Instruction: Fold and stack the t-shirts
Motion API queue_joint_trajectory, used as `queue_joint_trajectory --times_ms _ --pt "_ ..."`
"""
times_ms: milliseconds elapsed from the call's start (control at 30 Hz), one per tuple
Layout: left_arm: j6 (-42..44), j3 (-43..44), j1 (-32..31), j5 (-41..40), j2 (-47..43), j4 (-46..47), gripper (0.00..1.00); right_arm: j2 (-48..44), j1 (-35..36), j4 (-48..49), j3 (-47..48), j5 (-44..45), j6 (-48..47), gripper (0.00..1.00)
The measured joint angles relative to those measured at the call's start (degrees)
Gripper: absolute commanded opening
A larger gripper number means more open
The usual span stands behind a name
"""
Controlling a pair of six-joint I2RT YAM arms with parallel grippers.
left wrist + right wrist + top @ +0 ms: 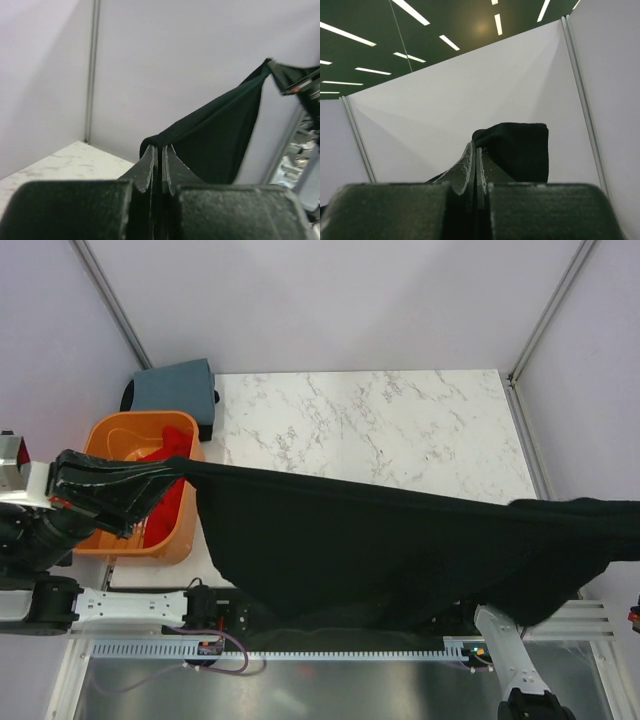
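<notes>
- The marble table (400, 430) takes up the middle of my overhead view, with white partition walls around it.
- The black t-shirt (380, 550) is next in size. It is stretched in the air between the two arms, running from the left side over the near edge of the table to the right border of the overhead view. Its middle sags in a broad belly towards the arm bases.
- The orange basket (120, 440) sits at the left edge of the table, and a red garment (165, 505) lies inside it.
- A folded grey-blue garment (175, 390) lies at the far left corner, just behind the basket.
- The left gripper (160, 147) has its fingers pressed almost together on a bunched corner of the black shirt. From there the cloth runs away taut to the upper right.
- The right gripper (476, 147) is likewise pinched tight. A fold of the same black cloth pokes up past its fingertips (in the overhead view I cannot make this gripper out).
</notes>
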Motion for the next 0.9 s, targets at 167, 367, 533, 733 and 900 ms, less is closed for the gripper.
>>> queue_joint_trajectory --times_ms 167,367,533,733,900 --pt "9.49 -5.11 0.02 -9.70 3.74 6.99 0.02 2.62 -0.09 3.48 -0.61 -0.61 -2.84 0.02" --pt "29.35 -12.02 7.02 -26.38 21.27 27.26 0.02 16.96 -3.52 11.06 -2.69 -4.28 -3.56 0.04" --pt "24.17 -10.97 29.33 -20.31 38.49 21.97 0.02 40.44 -1.86 11.30 -3.26 -4.26 -3.45 0.03" --pt "10.14 -2.91 55.89 -11.56 60.06 13.18 0.28 76.63 7.52 6.93 3.54 1.95 -4.81 0.83" --pt "1.51 15.34 66.03 -0.55 81.29 -0.20 0.82 94.71 11.52 0.20 4.22 5.62 -5.49 0.98"
